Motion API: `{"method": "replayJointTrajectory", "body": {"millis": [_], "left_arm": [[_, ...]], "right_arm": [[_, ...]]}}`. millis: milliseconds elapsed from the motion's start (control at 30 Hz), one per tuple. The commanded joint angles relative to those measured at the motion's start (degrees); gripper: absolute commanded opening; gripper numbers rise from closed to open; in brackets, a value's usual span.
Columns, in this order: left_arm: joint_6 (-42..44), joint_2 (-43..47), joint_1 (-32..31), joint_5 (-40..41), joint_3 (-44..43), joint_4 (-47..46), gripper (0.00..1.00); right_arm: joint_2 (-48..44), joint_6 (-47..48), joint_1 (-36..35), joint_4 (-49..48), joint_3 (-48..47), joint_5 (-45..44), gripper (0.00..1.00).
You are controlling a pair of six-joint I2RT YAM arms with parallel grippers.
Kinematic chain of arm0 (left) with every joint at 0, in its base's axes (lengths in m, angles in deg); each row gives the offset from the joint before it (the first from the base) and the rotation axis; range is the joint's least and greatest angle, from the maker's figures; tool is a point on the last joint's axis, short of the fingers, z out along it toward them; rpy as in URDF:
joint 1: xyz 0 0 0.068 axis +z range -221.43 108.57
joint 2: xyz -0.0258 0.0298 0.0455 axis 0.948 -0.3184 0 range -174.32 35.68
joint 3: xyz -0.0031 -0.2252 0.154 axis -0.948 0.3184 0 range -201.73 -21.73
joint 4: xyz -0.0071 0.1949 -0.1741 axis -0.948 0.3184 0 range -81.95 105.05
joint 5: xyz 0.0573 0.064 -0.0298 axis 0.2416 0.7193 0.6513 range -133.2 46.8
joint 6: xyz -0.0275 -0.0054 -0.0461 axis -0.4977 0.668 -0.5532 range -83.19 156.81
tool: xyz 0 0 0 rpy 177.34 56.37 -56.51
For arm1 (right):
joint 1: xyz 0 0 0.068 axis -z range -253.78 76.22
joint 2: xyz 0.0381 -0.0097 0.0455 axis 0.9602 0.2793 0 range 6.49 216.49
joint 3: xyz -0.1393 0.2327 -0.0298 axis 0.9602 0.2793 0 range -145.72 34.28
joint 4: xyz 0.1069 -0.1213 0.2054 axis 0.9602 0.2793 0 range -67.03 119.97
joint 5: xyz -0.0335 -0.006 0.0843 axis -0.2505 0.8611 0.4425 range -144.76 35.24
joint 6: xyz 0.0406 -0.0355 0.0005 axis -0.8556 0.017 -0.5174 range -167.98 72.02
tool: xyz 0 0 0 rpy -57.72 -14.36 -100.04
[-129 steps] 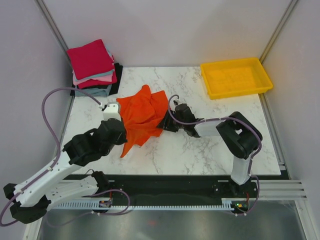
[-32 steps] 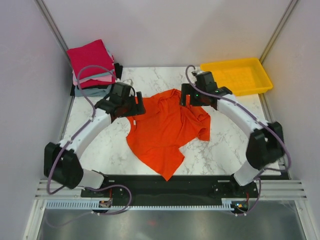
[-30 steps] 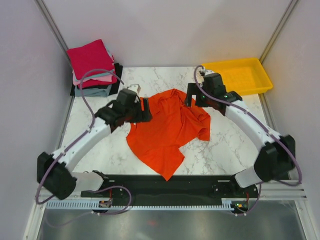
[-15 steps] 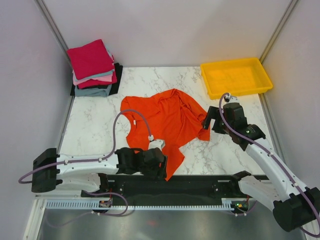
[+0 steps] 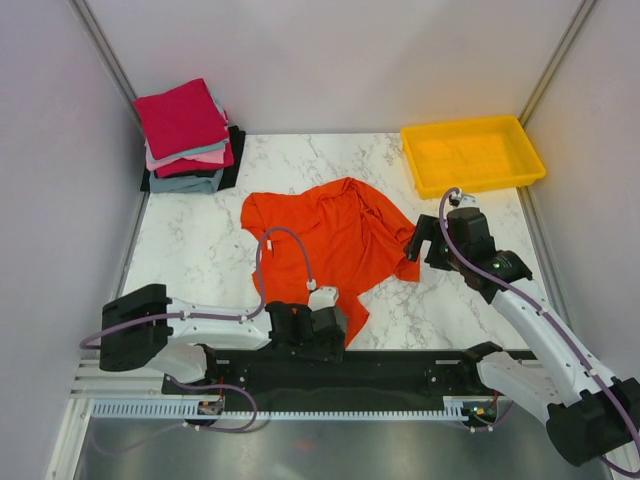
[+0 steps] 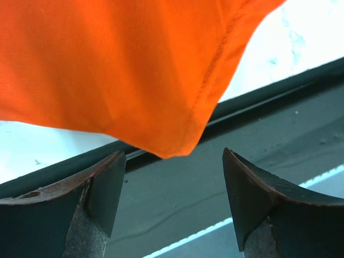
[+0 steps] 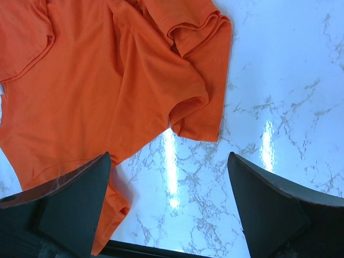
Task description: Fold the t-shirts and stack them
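Note:
A bright orange-red t-shirt [image 5: 325,245] lies spread and partly wrinkled in the middle of the marble table [image 5: 200,270]. Its lower hem corner [image 6: 180,145] hangs over the table's front edge. My left gripper [image 5: 338,326] sits low at that corner, open; in the left wrist view the gripper [image 6: 173,183] has the cloth tip just above its gap, untouched. My right gripper [image 5: 418,243] hovers open beside the shirt's right sleeve [image 7: 196,115]; in the right wrist view the gripper [image 7: 167,183] is over bare marble. Folded t-shirts [image 5: 185,135], crimson on top, are stacked at the far left.
A yellow plastic tray [image 5: 472,155] stands at the far right corner. The black front rail [image 6: 269,140] runs just under the table's near edge, below the hanging hem. Grey walls close in both sides.
From the bunched shirt in the middle of the table, the left gripper has come back to the shirt's near edge and the right has moved to its right side. In the last half second the left gripper slid right along the front edge to the hem corner; the right barely moved.

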Motion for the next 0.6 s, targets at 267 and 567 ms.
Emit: {"method": "replayJointTrajectory", "body": {"millis": [267,567], "left_arm": [[-6.33,-3.75,-0.35,4.06,1.92,-10.81,0.54],[-5.36,2.56,0.43,8.54,2.27,-9.95,0.02]], "right_arm": [[-0.6,0.09,0.34,0.06,1.54,-1.11,0.98],[-0.78,-2.89,0.34,-0.73,5.67,-0.23,0.96]]}}
